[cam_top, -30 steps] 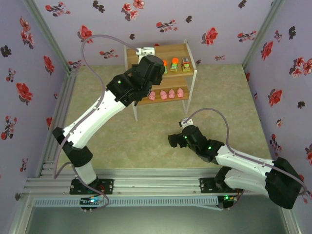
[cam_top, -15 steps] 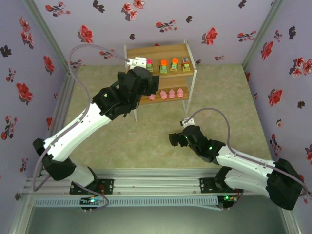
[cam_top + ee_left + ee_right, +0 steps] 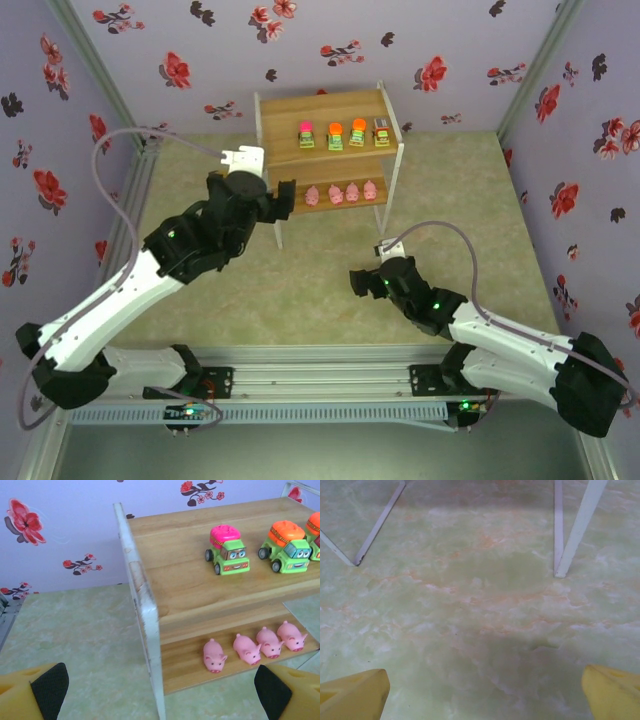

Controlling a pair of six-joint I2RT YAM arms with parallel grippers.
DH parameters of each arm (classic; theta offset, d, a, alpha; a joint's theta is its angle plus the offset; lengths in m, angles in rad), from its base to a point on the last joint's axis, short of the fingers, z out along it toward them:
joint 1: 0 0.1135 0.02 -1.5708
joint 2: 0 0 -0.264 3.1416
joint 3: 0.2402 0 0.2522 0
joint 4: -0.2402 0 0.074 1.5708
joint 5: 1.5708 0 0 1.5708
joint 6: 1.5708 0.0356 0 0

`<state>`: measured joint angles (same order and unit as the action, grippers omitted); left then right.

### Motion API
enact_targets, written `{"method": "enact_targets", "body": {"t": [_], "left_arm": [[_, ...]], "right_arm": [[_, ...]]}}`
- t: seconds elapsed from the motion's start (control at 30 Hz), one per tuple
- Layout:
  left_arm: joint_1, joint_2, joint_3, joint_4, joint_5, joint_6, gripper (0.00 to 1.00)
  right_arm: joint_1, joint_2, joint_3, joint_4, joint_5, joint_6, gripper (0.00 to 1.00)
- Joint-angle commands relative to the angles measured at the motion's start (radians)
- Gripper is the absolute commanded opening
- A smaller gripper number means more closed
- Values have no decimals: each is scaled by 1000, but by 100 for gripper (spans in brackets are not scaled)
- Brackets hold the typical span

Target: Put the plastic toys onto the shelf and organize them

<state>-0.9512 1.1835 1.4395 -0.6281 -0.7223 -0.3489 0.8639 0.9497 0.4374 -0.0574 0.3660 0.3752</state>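
All eight plastic toys (image 3: 335,135) are sitting on the shelf (image 3: 320,105). Four trucks are lining the top board, with the magenta-topped truck (image 3: 229,550) leftmost, and four pink pigs (image 3: 246,648) are lining the lower board. Both rows are running left to right, noses facing the arms. The left end effector (image 3: 268,205) is hovering just off the shelf's left front corner, jaws gaping wide, gripping nothing; the toys are lying ahead and to its right. The right end effector (image 3: 355,283) is hanging low over the desk (image 3: 470,580), also wide and empty, facing the shelf legs (image 3: 580,525), well apart from the toys. The left arm is sitting nearer; probably only tidying is remaining.
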Motion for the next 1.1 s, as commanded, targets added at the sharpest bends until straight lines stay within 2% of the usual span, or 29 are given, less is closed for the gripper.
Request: {"method": "enact_targets", "body": {"t": [0.0, 0.33, 0.53, 0.7, 0.87, 1.0, 1.07], "left_arm": [[1, -66, -50, 36, -19, 33, 100], [95, -238, -303, 161, -51, 55, 100], [160, -241, -365, 178, -82, 115, 100], [207, -224, -391, 181, -85, 101, 100], [240, -274, -534, 369, -81, 172, 100], [250, -341, -697, 617, -63, 369, 100], [267, -356, -741, 679, -73, 400, 100]], "right_arm": [[-4, -18, -17, -27, 46, 11, 99], [-6, -29, -18, -24, 97, 13, 99], [-6, -52, 5, -39, 153, 9, 99], [-10, -56, 31, -61, 226, 5, 99], [-27, -55, 49, -79, 322, 13, 99], [-39, -63, 48, -67, 398, -22, 99], [-56, -76, 58, -85, 456, -42, 99]]}}
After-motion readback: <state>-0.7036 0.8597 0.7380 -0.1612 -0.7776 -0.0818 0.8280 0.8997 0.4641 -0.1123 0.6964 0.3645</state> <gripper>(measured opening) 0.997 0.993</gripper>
